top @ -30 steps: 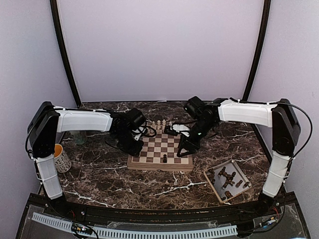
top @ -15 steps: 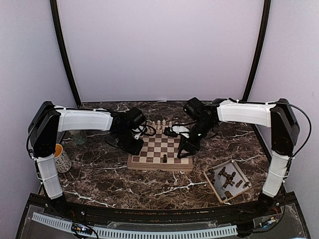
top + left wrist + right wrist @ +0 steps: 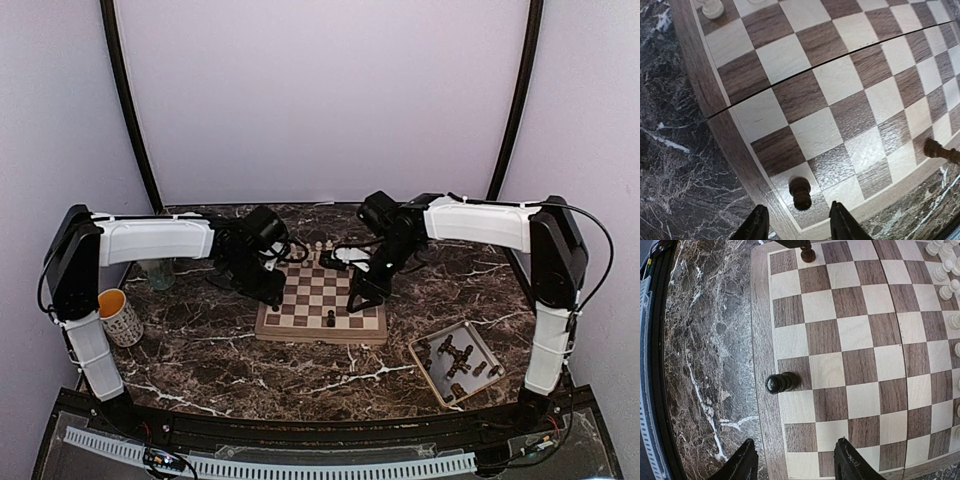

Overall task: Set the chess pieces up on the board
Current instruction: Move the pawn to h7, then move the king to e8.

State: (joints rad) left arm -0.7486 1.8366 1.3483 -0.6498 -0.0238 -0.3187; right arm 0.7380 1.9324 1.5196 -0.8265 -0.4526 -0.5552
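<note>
The board (image 3: 320,334) lies mid-table, with cream chessmen along its far row. One dark chess piece (image 3: 800,192) stands on a square by the board's rim (image 3: 695,75), and my left gripper (image 3: 799,225) hangs open just above it without touching. A second dark piece (image 3: 781,382) stands on the near row, also seen from above (image 3: 330,319). Over the board's right part my right gripper (image 3: 797,465) is open with nothing between its fingers (image 3: 742,462). Several more dark pieces lie in the beige tray (image 3: 478,342).
A mug (image 3: 120,318) and a clear glass (image 3: 160,272) stand at the table's left side. Cream chessmen (image 3: 945,270) crowd the board's far edge. The tray sits right of the board near the right arm's base.
My left gripper has opened and let go of the dark piece, which now stands on the board. The right arm has shifted slightly left over the board.
</note>
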